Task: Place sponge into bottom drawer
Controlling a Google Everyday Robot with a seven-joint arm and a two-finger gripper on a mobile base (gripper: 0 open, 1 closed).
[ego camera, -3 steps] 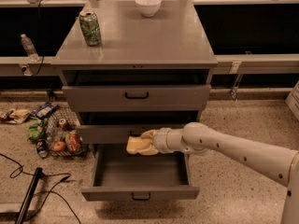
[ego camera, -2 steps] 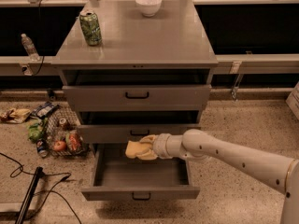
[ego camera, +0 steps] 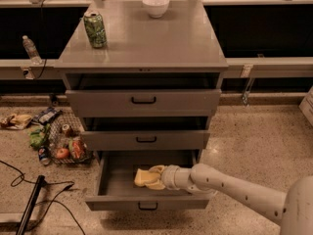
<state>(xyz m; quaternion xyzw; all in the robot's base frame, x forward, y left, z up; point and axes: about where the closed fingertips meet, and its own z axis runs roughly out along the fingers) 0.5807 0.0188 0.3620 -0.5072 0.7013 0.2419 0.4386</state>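
The bottom drawer point(ego camera: 146, 202) is pulled wide open at the foot of the grey cabinet. My gripper point(ego camera: 152, 177) reaches in from the right, low inside the drawer box. It is shut on the pale-yellow sponge point(ego camera: 141, 178), which sticks out to the left of the cream fingers point(ego camera: 157, 170). The sponge is over the drawer's floor, left of centre. I cannot tell whether it touches the floor.
The two upper drawers point(ego camera: 143, 101) stand slightly open. A green can point(ego camera: 95, 29) and a white bowl point(ego camera: 155, 5) stand on the cabinet top. A wire basket of snacks point(ego camera: 66, 146) and a black pole with cable point(ego camera: 32, 204) lie on the floor at the left. A water bottle point(ego camera: 30, 49) stands on the left ledge.
My gripper has moved down with the sponge, from drawer-rim height to deeper inside the bottom drawer.
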